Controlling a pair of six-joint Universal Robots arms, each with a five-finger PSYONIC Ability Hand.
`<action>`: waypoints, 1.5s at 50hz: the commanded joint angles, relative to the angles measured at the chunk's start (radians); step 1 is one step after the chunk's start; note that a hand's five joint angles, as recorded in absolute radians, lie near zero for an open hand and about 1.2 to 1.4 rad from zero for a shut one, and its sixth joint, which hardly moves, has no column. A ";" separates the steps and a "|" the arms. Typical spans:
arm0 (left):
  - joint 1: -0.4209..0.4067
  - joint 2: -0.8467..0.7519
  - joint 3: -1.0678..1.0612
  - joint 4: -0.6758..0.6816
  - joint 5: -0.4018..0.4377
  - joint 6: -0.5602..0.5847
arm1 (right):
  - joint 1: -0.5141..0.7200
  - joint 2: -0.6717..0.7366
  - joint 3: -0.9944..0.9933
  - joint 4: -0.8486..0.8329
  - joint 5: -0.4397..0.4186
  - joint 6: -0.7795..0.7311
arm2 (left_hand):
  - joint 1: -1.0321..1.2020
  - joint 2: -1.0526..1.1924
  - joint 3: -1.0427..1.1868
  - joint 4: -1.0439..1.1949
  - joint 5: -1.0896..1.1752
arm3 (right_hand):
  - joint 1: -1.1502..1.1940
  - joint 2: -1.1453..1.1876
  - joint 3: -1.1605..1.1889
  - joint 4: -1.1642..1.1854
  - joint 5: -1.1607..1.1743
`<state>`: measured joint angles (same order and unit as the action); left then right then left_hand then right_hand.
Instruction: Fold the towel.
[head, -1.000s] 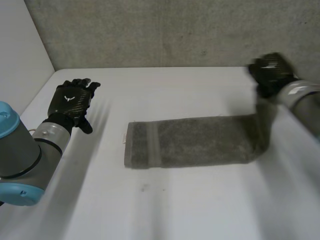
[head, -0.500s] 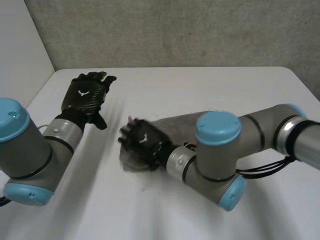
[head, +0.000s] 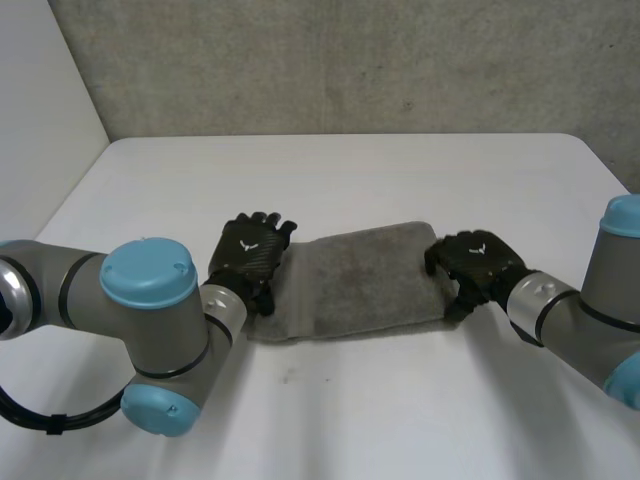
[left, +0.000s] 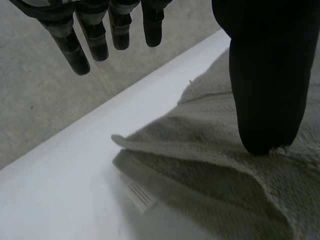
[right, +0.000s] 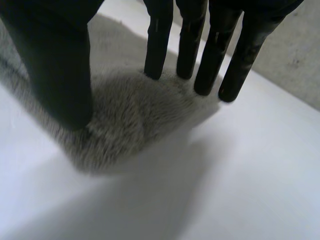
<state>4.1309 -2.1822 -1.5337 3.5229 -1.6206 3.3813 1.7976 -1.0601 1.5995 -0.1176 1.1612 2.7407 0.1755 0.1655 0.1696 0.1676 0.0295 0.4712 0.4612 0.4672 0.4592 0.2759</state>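
Towel (head: 355, 280): grey, folded into a long strip, laid flat on the white table (head: 400, 420) near its middle. The long axis is set side to side across the head view, with the right end turned slightly farther back. Left hand (head: 250, 255): placed over the left end and held open, fingers (left: 75, 47) straight and raised clear of the cloth, thumb (left: 267, 75) pressed on its top. Right hand (head: 478, 262): placed on the right end and partly curled, bent fingertips (right: 157, 65) and thumb (right: 60, 75) rested on the pile.
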 joint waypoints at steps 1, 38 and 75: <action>-0.021 0.024 -0.017 -0.016 -0.001 0.001 | -0.020 0.034 0.022 -0.013 0.009 -0.072 | -0.001 0.009 0.005 0.007 -0.029 | 0.894 0.904 0.898 0.906 0.915; 0.173 0.343 -0.134 -0.028 -0.030 -0.043 | 0.527 0.206 -0.314 -0.023 -0.057 -0.233 | -0.001 0.009 0.005 0.007 -0.029 | -0.024 -0.014 -0.020 -0.012 -0.003; -0.017 0.019 0.052 -0.248 -0.041 -0.284 | 0.272 0.284 -0.446 0.176 0.080 0.180 | -0.001 0.009 0.005 0.007 -0.029 | -0.297 -0.287 -0.293 -0.285 -0.276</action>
<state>4.1088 -2.1797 -1.4814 3.2745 -1.6628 3.0923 2.0439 -0.8560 1.2065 0.0480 1.2078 3.0394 0.1755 0.1651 0.1695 0.1675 0.0300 0.2450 0.2363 0.2148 0.2336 0.0717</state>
